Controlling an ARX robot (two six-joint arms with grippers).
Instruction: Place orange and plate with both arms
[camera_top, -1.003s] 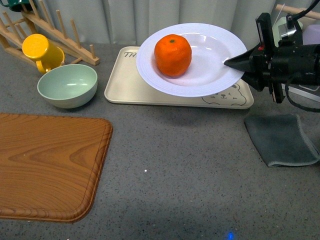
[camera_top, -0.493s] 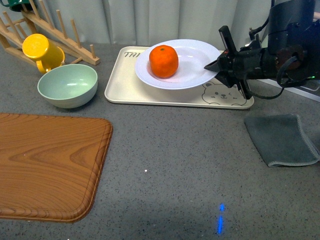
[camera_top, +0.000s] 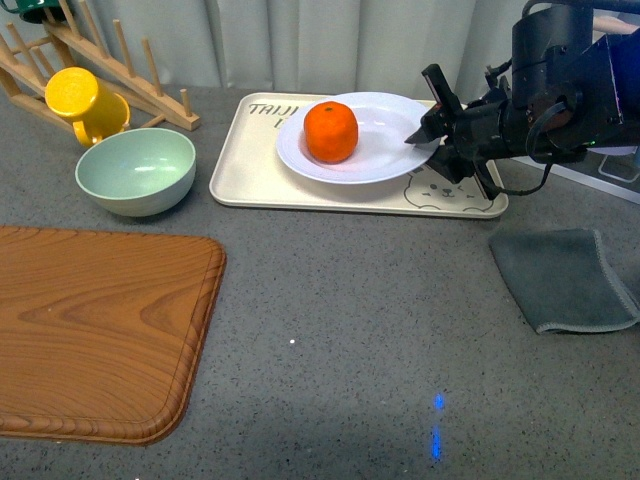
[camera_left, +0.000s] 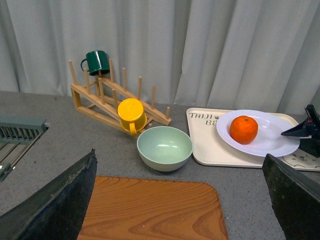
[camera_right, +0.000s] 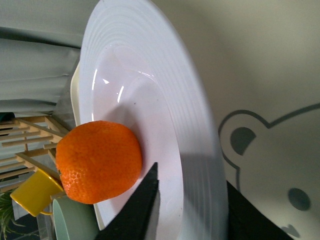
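The white ridged plate (camera_top: 392, 118) sits on the beige bear-print tray (camera_top: 258, 180) with the orange (camera_top: 331, 131) in it, left of its centre. My right gripper (camera_top: 428, 132) is open at the plate's right rim. In the right wrist view its jaws straddle the rim of the plate (camera_right: 150, 75), one finger (camera_right: 135, 210) inside near the orange (camera_right: 97, 160), the other outside over the tray; the gripper (camera_right: 192, 175) does not pinch the rim. My left gripper (camera_left: 179, 155) is open and empty, above the wooden board (camera_left: 150, 210). It sees the orange (camera_left: 244, 129) and the plate (camera_left: 272, 137) far off.
A pale green bowl (camera_top: 135, 170) and a yellow mug (camera_top: 85, 105) on a wooden rack (camera_top: 110, 60) stand at the back left. A wooden cutting board (camera_top: 100, 330) lies front left. A grey cloth (camera_top: 565, 280) lies at the right.
The plate with the orange came down from a raised, tilted hold and now rests on the tray. My right gripper moved back with it and opened on the rim.
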